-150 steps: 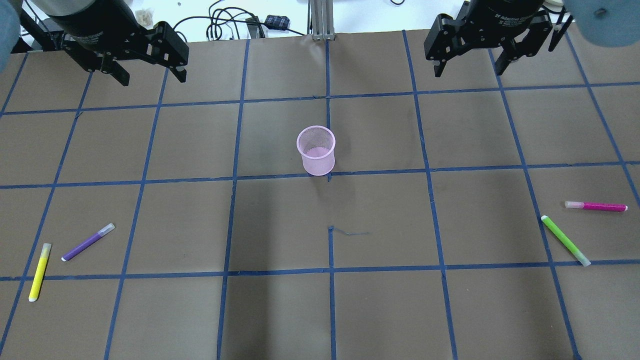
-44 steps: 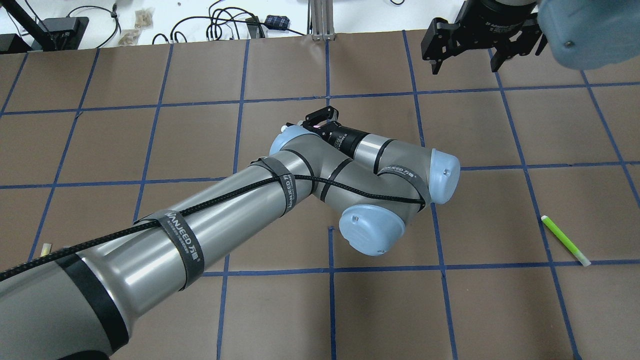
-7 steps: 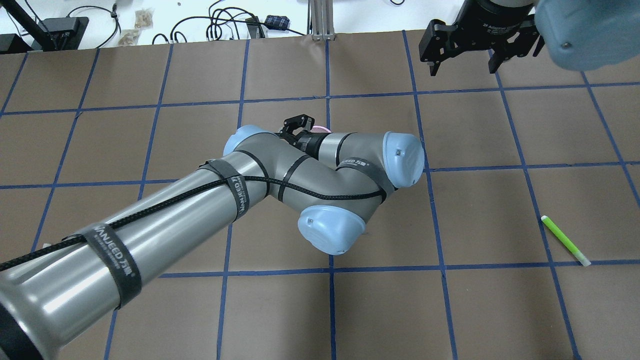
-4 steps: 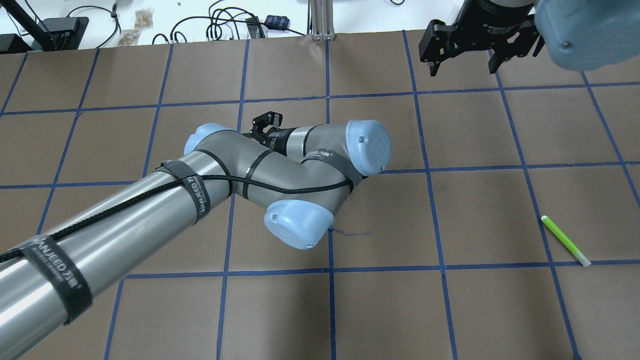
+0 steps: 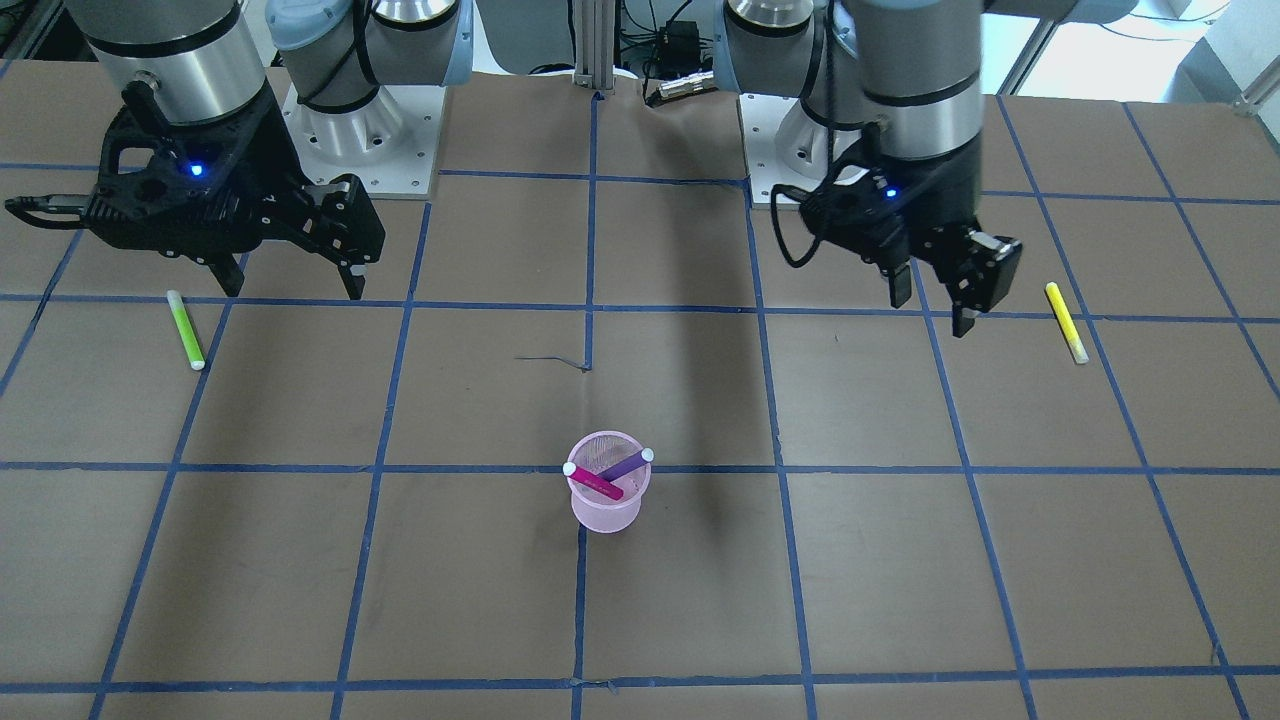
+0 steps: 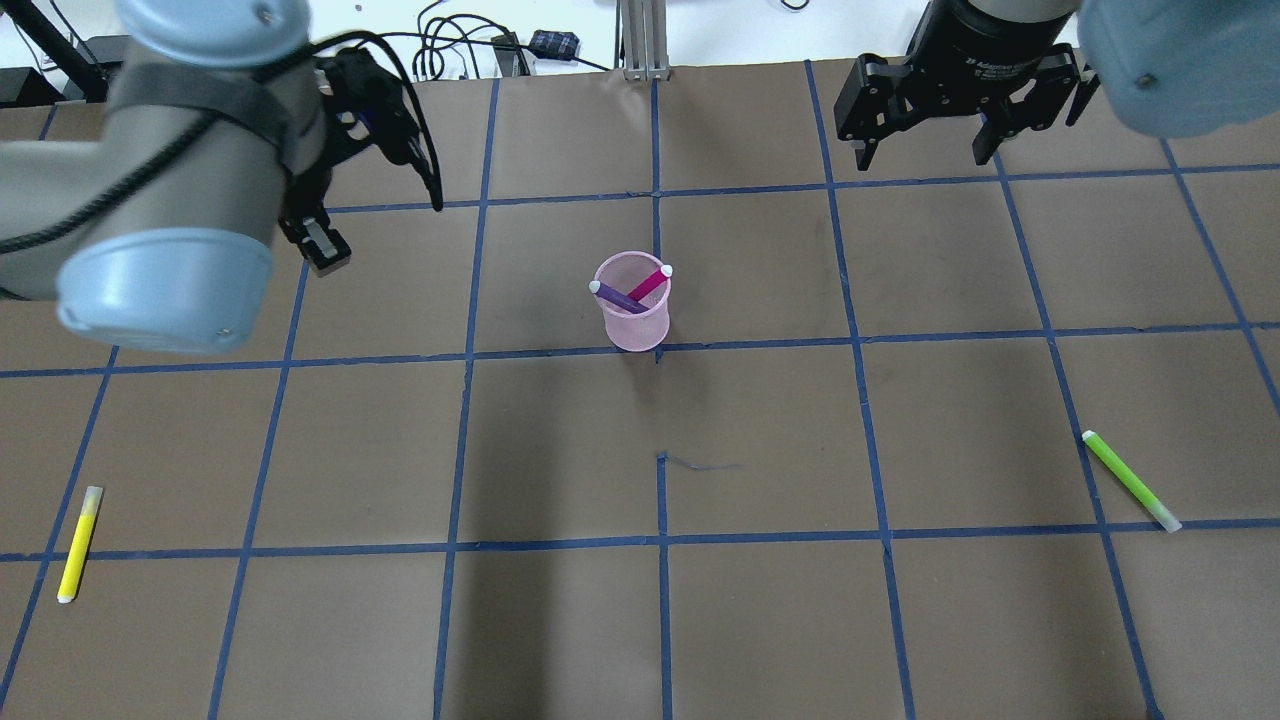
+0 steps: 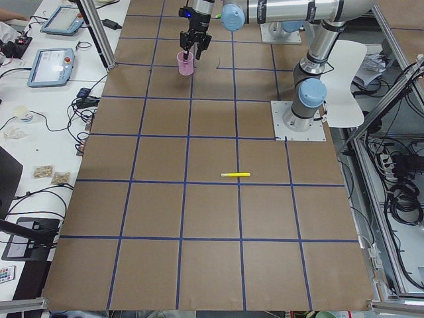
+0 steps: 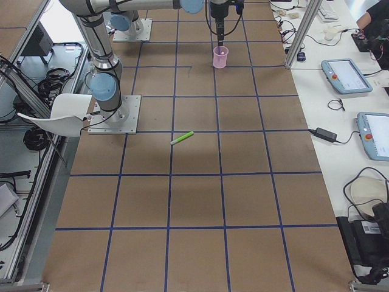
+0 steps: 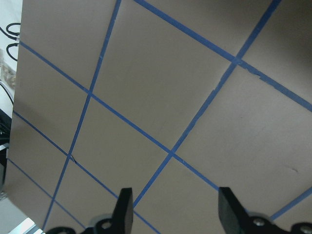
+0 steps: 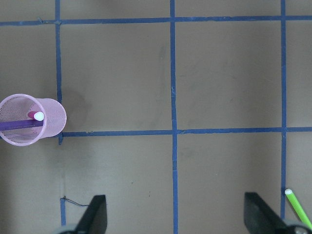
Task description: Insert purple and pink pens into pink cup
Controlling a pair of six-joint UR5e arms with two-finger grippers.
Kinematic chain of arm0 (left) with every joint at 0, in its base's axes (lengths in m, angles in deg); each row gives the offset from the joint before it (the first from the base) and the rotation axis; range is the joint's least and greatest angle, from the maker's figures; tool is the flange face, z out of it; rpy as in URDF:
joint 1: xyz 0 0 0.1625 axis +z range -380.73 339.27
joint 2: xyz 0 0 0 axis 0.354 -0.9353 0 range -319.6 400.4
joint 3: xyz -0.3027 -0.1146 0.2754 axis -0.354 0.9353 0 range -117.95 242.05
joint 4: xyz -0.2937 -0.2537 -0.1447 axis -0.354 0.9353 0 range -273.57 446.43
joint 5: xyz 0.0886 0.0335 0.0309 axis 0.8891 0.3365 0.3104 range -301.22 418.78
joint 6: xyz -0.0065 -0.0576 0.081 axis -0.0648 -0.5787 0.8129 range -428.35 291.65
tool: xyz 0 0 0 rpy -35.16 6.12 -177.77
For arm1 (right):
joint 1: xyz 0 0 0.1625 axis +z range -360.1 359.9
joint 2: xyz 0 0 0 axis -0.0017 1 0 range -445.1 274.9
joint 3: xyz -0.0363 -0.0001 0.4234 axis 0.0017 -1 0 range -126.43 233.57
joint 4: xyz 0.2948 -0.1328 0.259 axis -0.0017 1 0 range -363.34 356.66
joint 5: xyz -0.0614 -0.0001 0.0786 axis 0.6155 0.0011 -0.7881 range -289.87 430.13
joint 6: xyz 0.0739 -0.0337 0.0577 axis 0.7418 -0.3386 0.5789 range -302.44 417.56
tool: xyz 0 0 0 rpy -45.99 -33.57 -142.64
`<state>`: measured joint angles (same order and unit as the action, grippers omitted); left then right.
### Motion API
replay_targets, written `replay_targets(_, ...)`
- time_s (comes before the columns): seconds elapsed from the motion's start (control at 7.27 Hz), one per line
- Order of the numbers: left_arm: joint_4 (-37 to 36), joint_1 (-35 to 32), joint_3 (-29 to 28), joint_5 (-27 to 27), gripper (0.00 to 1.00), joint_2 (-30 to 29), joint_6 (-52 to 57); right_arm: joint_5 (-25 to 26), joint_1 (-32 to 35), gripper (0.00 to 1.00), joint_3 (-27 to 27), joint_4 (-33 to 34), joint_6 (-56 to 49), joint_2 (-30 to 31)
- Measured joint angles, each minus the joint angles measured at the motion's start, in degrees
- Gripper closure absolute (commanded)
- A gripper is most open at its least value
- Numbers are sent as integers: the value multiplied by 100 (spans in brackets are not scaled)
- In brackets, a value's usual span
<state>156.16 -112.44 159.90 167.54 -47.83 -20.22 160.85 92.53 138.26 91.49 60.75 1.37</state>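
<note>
Overhead, left to right. Yellow pen (image 6: 78, 545) lies flat on the bench (image 6: 760, 450), left side, close to me. Its long axis runs nearly along the tape line, pale cap pointing away from me. It has not moved in 20.6 s.

My left arm (image 6: 170, 200) is up at the far-left corner. 0.6 s ago it stretched across the middle and hid the cup. A second ago its straps read "WANJEED"; I cannot read them now. Left jaws wide, holding nothing. The wrist view shows the fingers (image 9: 124, 209) well apart over bare bench and blue tape.

Cup (image 6: 637, 325), pink mesh, stands upright mid-bench just beyond a tape crossing, same spot as 20.6 s ago. Both task pens are in it, crossed in an X and leaning on the rim.
- Purple pen (image 6: 620, 297): white tip up at the rim's left, axis slanting down to the right into the cup.
- Pink pen (image 6: 650, 284): white tip up at the rim's far right, axis slanting down-left.

20.6 s ago the cup was empty, the purple pen lay beside the yellow and the pink beside the green.

Right jaws wide, empty, over the far right of the bench, about where they were in the earlier frames. The black casing (image 6: 990, 60) above them reads "2F Adaptive"; the rest is too small to read.

Green pen (image 6: 1130, 480) lies flat on the right, close to me, on a diagonal. Its green end points far-left and its clear cap near-right. Unmoved.
</note>
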Motion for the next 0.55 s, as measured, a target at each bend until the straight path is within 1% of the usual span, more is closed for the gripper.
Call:
replay_targets(0.14,357,330,-270,-400,27,100,-662,4,3,0,2,-1,8,1)
replay_targets(0.28,674,473,-504,-698,23,108,-1514,4,7,0,5,0,14,1)
replay_targets(0.55,956,529,-751,-1217,13,30,-3100,3,10,0,11,-5,22,1)
